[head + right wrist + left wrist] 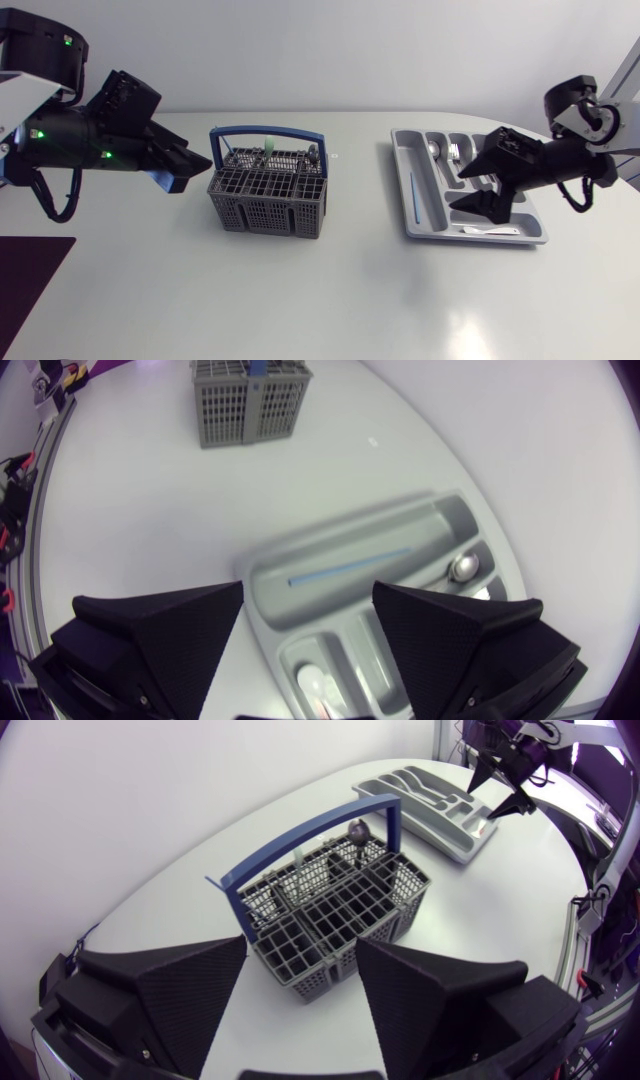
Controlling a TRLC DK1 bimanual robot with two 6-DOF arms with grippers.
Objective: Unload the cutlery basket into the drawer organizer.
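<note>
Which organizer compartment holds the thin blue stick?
The long compartment along the organizer's side nearest the basket; the blue stick lies alone in it, spoons in shorter ones.

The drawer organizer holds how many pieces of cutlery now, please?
At least 5: blue stick in the long compartment, spoon, fork and another piece in far slots, white piece in near slot; the right gripper may hide more.

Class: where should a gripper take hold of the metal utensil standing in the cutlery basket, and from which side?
Grip the metal utensil by its rounded top end, coming down from above: only that end rises above the cutlery basket's grid, the rest being walled in. The blue handle arches close by, so probably descend beside it.
</note>
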